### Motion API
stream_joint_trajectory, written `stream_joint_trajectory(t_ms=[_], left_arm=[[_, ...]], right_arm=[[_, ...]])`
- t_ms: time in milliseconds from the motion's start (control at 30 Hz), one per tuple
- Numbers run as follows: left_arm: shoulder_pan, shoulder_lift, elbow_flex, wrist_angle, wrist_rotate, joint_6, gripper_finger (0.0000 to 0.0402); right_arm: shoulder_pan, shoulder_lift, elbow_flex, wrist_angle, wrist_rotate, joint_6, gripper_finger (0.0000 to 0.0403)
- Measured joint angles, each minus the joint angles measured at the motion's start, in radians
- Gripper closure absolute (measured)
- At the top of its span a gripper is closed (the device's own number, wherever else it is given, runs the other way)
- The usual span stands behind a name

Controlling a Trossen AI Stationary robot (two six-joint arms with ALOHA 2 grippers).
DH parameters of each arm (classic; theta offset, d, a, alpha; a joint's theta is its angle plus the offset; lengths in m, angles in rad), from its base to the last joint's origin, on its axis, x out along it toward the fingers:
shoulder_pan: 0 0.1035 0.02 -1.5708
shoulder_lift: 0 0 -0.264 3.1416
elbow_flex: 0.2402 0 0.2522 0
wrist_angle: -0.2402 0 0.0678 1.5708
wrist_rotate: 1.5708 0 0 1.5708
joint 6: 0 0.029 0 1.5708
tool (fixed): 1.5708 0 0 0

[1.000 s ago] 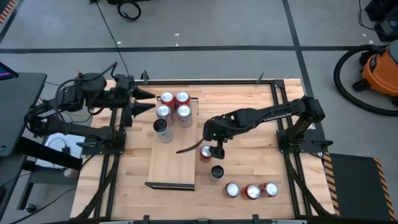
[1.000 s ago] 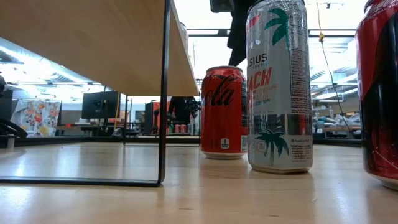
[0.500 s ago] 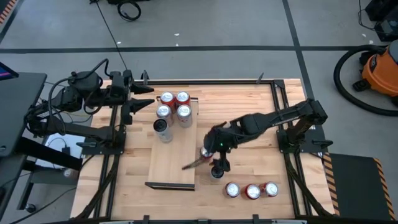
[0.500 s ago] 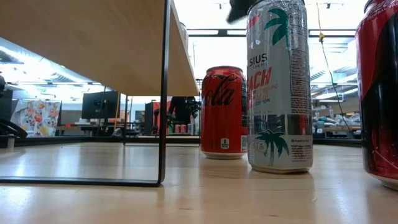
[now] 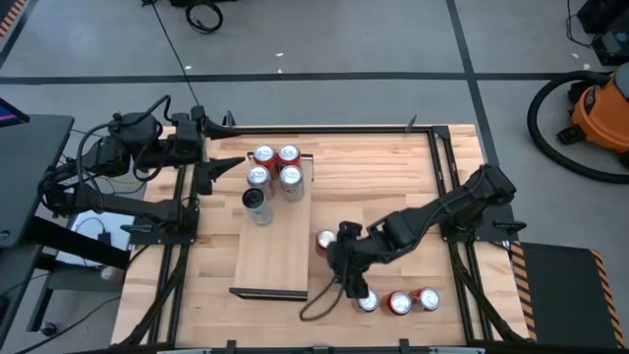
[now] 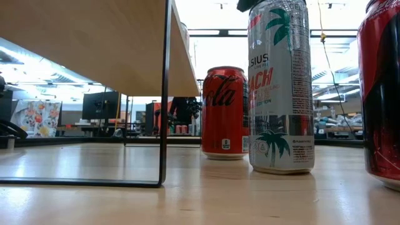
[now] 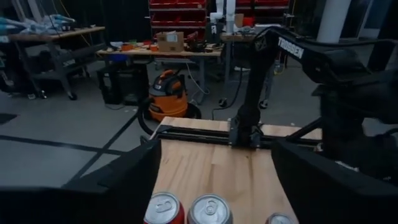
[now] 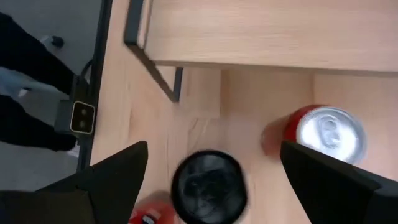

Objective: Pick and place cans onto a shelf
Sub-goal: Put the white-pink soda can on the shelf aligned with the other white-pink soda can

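The shelf (image 5: 272,246) is a light wooden board with a dark rail (image 8: 148,55) at its near end. Several cans (image 5: 276,167) stand on its far end, and their tops (image 7: 209,210) show below my left gripper. That gripper (image 5: 234,145) waits open, level, off the shelf's far left corner. My right gripper (image 5: 352,283) hangs open and slanting down over a black can (image 8: 208,184). In the right wrist view its fingers stand on either side of that can's top without touching it. A red can (image 5: 325,239) stands just beyond, beside the shelf's right edge.
Three cans (image 5: 398,301) stand in a row near the table's front edge, right of my right gripper. In the low view a red can (image 6: 225,112) and a tall silver one (image 6: 279,87) stand right of the shelf's leg (image 6: 165,94). A cable loop (image 5: 314,307) hangs by the shelf's near corner.
My right gripper has swung toward the table's near edge, from over the red can beside the shelf to over the black can, and stayed open. My left gripper has kept its place, rolled a little, and opened wider.
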Motion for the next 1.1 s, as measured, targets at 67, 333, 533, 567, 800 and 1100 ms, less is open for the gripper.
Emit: stream_joint_trajectory(t_ms=[67, 333, 533, 567, 800, 1100], left_arm=[[0.0, 0.0, 0.0, -0.012, 0.0, 0.009, 0.0074], [0.0, 0.0, 0.0, -0.023, -0.011, -0.002, 0.0076], [0.0, 0.0, 0.0, -0.022, -0.068, -0.004, 0.0076], [0.0, 0.0, 0.0, -0.022, -0.079, -0.004, 0.0076], [0.0, 0.0, 0.0, -0.022, -0.106, -0.007, 0.0076], [0.0, 0.0, 0.0, -0.022, -0.14, -0.007, 0.0076]], right_arm=[[0.02, 0.008, 0.0, -0.005, 0.02, 0.002, 0.0025], [0.045, 0.019, -0.059, -0.044, 0.075, 0.063, 0.0025], [0.038, 0.019, -0.11, 0.03, 0.037, 0.072, 0.0025], [0.038, 0.019, -0.119, 0.047, 0.037, 0.072, 0.0025], [0.028, 0.019, -0.189, 0.095, 0.034, 0.081, 0.0035], [0.0, 0.019, -0.207, 0.16, 0.022, 0.075, 0.0106]])
